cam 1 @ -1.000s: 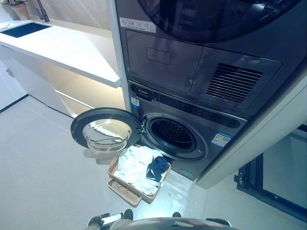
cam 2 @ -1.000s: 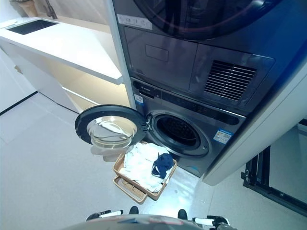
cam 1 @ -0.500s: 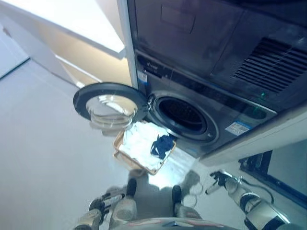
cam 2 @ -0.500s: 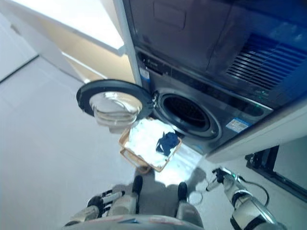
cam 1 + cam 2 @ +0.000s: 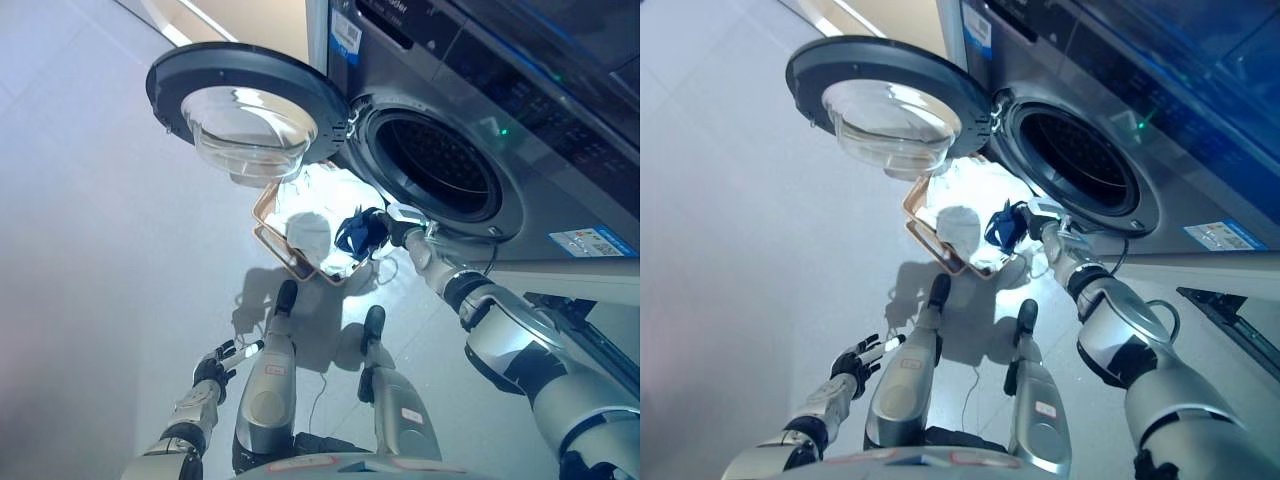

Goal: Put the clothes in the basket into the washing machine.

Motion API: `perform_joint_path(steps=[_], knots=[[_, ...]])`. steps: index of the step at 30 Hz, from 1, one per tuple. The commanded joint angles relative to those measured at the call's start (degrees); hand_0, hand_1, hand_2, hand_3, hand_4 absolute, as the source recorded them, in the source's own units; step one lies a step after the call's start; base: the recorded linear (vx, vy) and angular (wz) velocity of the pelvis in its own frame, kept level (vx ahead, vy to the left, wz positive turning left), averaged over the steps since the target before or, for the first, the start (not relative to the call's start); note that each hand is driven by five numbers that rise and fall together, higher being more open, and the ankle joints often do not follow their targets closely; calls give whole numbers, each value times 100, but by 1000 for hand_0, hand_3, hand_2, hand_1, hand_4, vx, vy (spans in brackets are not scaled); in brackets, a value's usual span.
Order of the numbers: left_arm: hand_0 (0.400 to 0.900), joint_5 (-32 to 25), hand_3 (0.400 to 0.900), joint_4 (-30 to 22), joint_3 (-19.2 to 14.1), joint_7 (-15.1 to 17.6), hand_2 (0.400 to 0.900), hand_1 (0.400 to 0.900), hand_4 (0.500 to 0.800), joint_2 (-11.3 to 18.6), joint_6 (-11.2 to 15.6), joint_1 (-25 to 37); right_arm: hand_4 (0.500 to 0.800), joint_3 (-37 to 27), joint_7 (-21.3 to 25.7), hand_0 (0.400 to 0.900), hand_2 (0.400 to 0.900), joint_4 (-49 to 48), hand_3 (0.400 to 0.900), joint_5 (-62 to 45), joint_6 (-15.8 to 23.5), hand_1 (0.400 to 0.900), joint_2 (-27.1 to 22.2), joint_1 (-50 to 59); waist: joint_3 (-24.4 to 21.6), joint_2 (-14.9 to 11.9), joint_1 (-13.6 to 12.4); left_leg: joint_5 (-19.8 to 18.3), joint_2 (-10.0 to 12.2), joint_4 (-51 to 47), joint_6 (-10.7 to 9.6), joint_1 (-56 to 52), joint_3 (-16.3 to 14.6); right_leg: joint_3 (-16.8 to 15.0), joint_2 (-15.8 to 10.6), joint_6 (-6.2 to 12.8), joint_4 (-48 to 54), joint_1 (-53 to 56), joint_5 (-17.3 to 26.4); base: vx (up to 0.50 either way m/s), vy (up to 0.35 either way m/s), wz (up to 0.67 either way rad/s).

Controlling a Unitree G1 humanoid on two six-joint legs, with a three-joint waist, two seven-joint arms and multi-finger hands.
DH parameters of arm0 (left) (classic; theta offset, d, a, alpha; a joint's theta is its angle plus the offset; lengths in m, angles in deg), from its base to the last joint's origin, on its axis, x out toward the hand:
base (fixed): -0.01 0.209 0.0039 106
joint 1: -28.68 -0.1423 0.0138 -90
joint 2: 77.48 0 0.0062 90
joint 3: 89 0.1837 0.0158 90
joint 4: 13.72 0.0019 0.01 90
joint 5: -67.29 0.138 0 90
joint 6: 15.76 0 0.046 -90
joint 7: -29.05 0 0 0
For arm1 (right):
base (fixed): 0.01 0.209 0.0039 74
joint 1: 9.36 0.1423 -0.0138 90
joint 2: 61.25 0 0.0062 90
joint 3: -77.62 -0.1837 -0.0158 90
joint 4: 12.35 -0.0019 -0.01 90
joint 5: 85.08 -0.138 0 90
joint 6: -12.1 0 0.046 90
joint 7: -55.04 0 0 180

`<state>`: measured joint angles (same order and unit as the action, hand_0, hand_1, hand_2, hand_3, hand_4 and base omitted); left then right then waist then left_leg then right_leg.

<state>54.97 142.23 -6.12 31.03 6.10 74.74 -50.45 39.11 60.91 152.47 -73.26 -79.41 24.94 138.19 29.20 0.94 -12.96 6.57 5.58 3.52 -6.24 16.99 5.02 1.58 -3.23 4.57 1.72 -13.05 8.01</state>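
pale grey floor (image 5: 90,230); washing machine (image 5: 520,150) door (image 5: 245,95) swung open.

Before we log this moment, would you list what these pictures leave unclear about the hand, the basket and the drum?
- Right hand: its fingers lie against the dark blue garment; neither eye view shows whether they grip it.
- Basket: the open washer door covers its far end, and white clothes hide what lies underneath.
- Drum: too dark to tell if anything is inside.
- Left hand: low, idle.
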Motion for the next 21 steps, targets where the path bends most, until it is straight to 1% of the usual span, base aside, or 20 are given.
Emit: perform_joint_path(steps=[1, 5, 12, 16, 21], knots=[[900, -26, 900, 83, 96, 134, 900, 900, 800, -130, -49, -420, 800, 477, 326, 900, 900, 151, 900, -106, 2, 900, -216, 650, 59, 345, 58, 58, -136, 212, 354, 645, -52, -72, 341, -74, -1068, -232, -143, -11, 42, 4], [900, -147, 900, -39, 49, 162, 900, 900, 800, -223, 1, -359, 800, 733, 450, 900, 900, 527, 900, -126, 17, 900, -298, 1083, 59, 491, 31, 52, -98, 542, 304, 1192, -30, -59, 342, 21, -1319, -637, -123, -19, 57, 6], [900, -517, 900, -738, -171, 262, 900, 900, 800, -359, 142, -450, 800, 1064, 570, 900, 900, 765, 900, -143, 20, 900, -508, 1585, 59, 845, -17, 28, -81, 1206, 258, 2122, 34, -24, 317, 182, -1968, -1401, -93, 4, 58, 8], [900, -621, 900, -819, -191, 321, 900, 900, 800, -348, 208, -515, 800, 1190, 666, 900, 900, 1034, 900, -220, 17, 900, -655, 1836, 59, 1024, -111, 34, -98, 1551, 262, 2600, 114, -20, 314, 260, -2254, -1742, -79, 14, 69, 4], [900, -666, 900, -1000, -112, 361, 900, 900, 800, -359, 259, -598, 800, 1316, 797, 900, 900, 1177, 900, -338, 23, 900, -775, 2109, 59, 1117, -208, 9, -113, 1645, 267, 2901, 161, -66, 298, 299, -2374, -1939, -95, 41, 61, 6]])
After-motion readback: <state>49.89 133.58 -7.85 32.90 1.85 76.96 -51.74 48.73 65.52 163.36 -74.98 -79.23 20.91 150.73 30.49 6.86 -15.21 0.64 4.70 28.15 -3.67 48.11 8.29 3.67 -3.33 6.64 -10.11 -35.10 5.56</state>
